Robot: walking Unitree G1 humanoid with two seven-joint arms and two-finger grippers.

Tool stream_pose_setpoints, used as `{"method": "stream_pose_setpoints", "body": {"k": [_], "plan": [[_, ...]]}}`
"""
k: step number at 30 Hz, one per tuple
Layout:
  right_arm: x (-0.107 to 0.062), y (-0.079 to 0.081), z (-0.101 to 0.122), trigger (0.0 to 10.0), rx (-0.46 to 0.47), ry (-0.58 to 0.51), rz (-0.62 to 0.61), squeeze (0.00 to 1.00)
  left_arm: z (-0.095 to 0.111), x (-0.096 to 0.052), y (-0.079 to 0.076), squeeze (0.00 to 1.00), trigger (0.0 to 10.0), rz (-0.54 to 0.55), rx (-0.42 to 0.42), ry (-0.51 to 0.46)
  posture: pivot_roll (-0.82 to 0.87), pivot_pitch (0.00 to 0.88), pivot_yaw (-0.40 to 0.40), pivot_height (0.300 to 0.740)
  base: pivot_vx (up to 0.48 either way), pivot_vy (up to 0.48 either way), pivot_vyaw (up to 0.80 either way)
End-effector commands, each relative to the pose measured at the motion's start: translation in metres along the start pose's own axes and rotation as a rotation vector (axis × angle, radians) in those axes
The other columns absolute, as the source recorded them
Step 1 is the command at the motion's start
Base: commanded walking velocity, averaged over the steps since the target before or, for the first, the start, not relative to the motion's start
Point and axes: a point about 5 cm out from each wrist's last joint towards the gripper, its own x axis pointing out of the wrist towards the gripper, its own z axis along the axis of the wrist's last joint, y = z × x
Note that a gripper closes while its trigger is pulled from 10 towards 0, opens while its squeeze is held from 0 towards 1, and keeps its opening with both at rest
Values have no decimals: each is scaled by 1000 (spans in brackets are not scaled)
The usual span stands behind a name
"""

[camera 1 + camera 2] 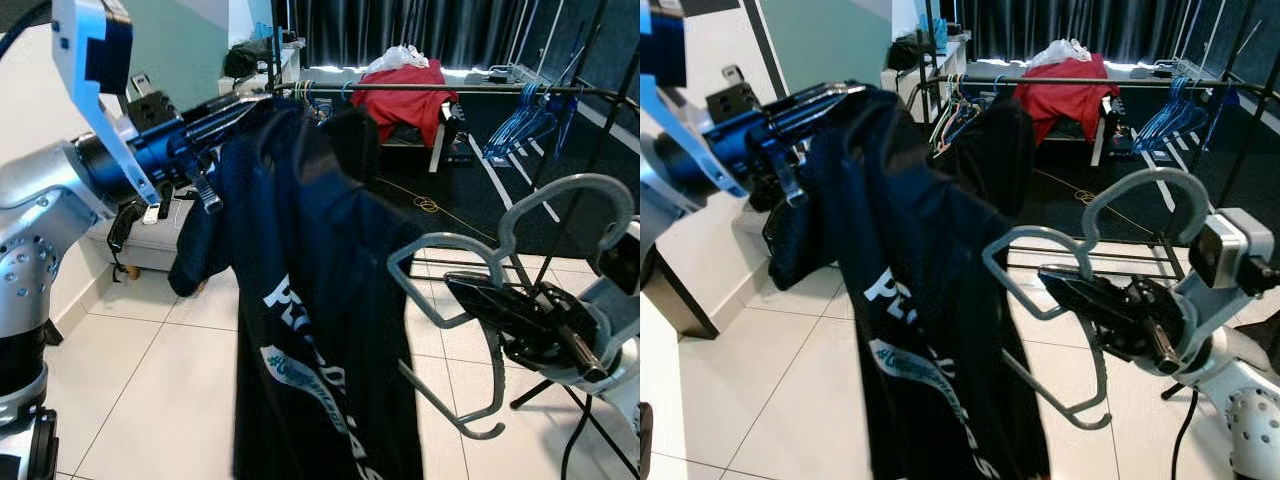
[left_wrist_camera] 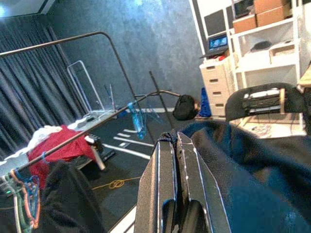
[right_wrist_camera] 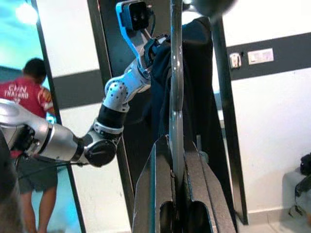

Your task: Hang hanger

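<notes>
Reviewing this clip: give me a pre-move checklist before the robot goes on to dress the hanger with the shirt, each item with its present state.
1. Right gripper shut on the grey hanger: ok.
2. Left gripper clamped on the dark shirt, held up high: ok.
3. Hanger inside the shirt: not ok, it sits beside the fabric.
4. Hanger on the rail: not ok, the rail stands further back.
5. Shirt's neck opening located: cannot tell.

shirt (image 1: 310,300) left of hanger (image 1: 480,300), clothes rail (image 1: 440,90) behind

Home room: clothes rail (image 1: 420,90), curtains (image 1: 400,30), tiled floor (image 1: 130,370).
</notes>
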Motion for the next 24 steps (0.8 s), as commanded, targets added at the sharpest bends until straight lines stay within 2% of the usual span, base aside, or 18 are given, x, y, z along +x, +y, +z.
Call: {"method": "stream_pose_setpoints", "body": {"k": [1,2,4,5,6,7,9,11,17,18,19,21,24], "plan": [[2,1,3,10000,-17,-22,14,0,4,-1,3,0,0,-1,28,5,-31,0,16,740,0,0,0],[0,1,7,10000,3,-130,12,0,8,-1,6,0,0,4,42,2,-27,0,19,740,0,0,0],[0,1,7,10000,3,-130,12,0,8,-1,6,0,0,4,42,2,-27,0,19,740,0,0,0],[2,1,3,10000,26,-179,25,0,12,-1,10,0,0,10,65,-1,-22,0,25,740,0,0,0],[2,1,3,10000,26,-179,25,0,12,-1,10,0,0,10,65,-1,-22,0,25,740,0,0,0],[7,0,-11,10000,40,-129,17,0,20,1,15,0,0,19,91,-20,-18,0,27,740,0,0,0],[7,0,-11,10000,40,-129,17,0,20,1,15,0,0,19,91,-20,-18,0,27,740,0,0,0],[11,-3,-33,10000,38,-37,-12,0,33,7,21,0,0,30,112,-69,-13,0,27,740,0,0,0],[11,-10,-43,10000,15,-6,-71,0,45,14,20,0,0,15,105,-121,-16,0,33,740,0,0,0],[10,-14,-48,10000,-9,30,-110,0,47,16,19,0,0,6,104,-135,-16,0,32,740,0,0,0],[10,-17,-45,10000,-12,-12,-124,0,48,18,16,0,0,-4,102,-140,-16,0,33,740,0,0,0],[11,-15,-28,10000,-11,-172,-103,0,47,20,14,0,0,-13,104,-139,-12,0,33,740,0,0,0],[13,-13,-18,10000,-24,-231,-73,0,46,20,14,0,0,-17,105,-135,-14,0,36,740,0,0,0]]}}
